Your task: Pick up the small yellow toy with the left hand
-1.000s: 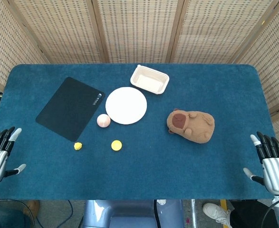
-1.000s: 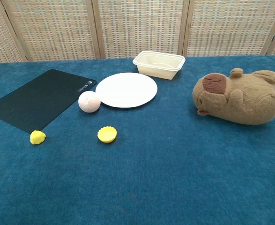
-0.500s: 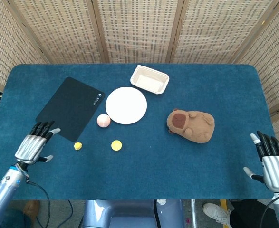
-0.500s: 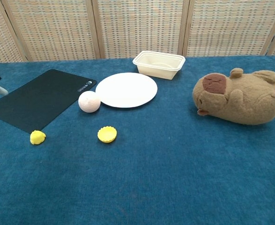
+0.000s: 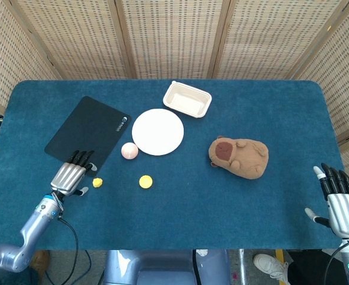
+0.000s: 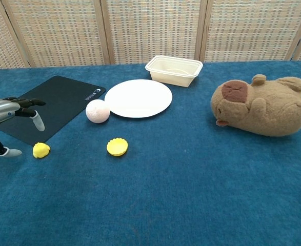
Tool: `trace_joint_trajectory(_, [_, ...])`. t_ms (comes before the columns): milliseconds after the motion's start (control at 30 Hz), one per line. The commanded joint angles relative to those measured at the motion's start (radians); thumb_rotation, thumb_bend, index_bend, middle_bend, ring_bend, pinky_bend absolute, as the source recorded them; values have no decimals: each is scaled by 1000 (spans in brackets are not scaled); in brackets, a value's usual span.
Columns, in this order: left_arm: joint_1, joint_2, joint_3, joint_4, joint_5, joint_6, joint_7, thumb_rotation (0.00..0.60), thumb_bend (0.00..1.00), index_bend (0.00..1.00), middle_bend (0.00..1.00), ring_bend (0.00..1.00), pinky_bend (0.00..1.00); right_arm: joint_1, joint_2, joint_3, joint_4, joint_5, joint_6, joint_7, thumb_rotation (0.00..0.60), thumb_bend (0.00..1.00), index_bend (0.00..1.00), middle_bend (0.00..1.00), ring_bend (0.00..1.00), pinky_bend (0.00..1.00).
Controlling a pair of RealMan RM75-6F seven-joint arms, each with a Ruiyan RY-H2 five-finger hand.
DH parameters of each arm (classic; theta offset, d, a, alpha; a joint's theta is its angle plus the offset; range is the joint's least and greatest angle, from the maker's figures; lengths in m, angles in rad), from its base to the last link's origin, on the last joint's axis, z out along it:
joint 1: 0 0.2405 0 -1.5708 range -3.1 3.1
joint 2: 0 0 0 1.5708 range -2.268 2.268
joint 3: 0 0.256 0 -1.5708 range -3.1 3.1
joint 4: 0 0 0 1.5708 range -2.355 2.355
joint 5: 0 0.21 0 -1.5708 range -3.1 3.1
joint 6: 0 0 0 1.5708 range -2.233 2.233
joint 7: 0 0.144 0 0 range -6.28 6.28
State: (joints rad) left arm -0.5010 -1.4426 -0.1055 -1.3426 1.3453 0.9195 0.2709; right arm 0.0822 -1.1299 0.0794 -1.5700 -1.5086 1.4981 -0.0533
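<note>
The small yellow toy (image 5: 97,182) (image 6: 41,149) lies on the blue table just off the near corner of the black mat. My left hand (image 5: 72,175) (image 6: 6,114) hovers just left of the toy and above it, fingers spread, holding nothing. My right hand (image 5: 339,202) stays at the table's near right edge, fingers apart and empty; the chest view does not show it.
A black mat (image 5: 88,134) lies behind the toy. A yellow fluted cup (image 5: 145,181) sits to the toy's right, with a pink ball (image 5: 129,151), a white plate (image 5: 157,131) and a cream tray (image 5: 187,100) beyond. A brown plush capybara (image 5: 239,157) rests at centre right.
My left hand has swept in from the table's near left edge to the right and forward, ending beside the small yellow toy. The right hand has barely moved.
</note>
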Motion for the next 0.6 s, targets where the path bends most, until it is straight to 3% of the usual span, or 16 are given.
trace_joint_trajectory(33, [-17, -20, 6, 22, -10, -24, 6, 600, 250, 354, 0, 0, 0, 1, -2, 1, 3, 5, -4, 0, 600, 0, 0, 0, 0, 0])
trace_joint_trajectory(433, [-51, -75, 14, 85, -17, -48, -22, 600, 271, 405, 0, 0, 0, 7, -7, 9, 17, 31, -23, 8, 600, 0, 0, 0, 0, 0])
trace_joint_trajectory(600, [-57, -81, 21, 102, -8, -47, -54, 600, 281, 477, 0, 0, 0, 8, -10, 11, 21, 37, -26, 9, 600, 0, 0, 0, 0, 0])
